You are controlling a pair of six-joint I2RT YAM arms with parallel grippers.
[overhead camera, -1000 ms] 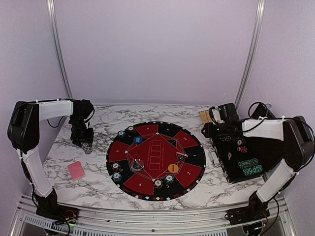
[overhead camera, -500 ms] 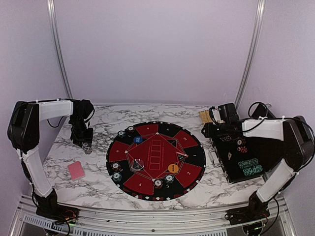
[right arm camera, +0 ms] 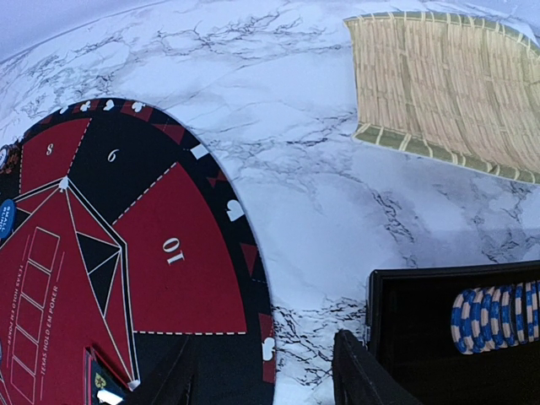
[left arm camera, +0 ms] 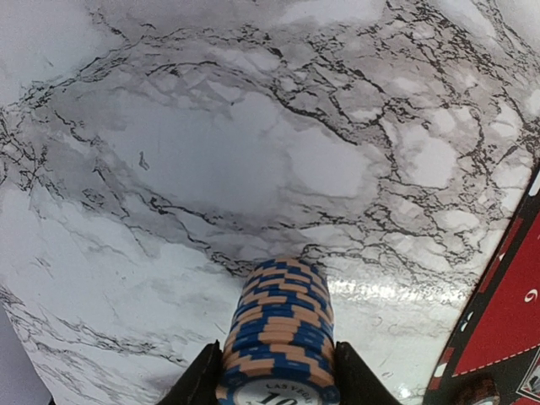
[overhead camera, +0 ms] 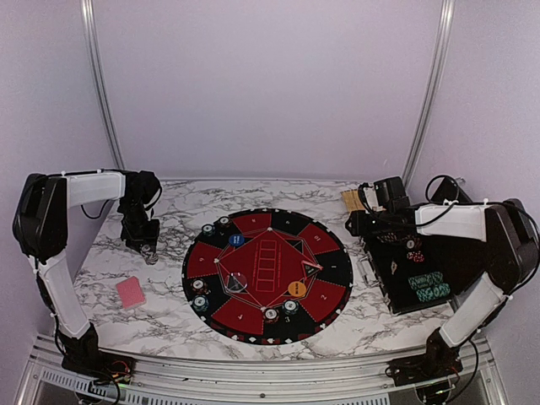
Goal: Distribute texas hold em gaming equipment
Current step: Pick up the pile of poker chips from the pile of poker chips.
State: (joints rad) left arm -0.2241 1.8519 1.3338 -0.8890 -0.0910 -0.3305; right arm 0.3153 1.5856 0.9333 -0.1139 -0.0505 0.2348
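Chip stack (left arm camera: 280, 325), blue-orange, upright on table (left arm camera: 211, 152) left of mat (overhead camera: 268, 253), gripped by left claw (left arm camera: 278, 348). Already on mat: 6 chip piles (overhead camera: 207, 229), blue button (overhead camera: 236, 240), orange button (overhead camera: 296, 288). 1 card (overhead camera: 131, 292) on table. Spare chips (right arm camera: 498, 316) remain in case (overhead camera: 396, 270). Right claw (right arm camera: 266, 337) open, empty. Judged partway.

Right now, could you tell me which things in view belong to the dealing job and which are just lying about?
Job: chip stack between the left fingers; chip stacks on the round mat; pink card; blue button; orange button; blue chips in the black case; round mat; black case.
Lying about: bamboo mat.
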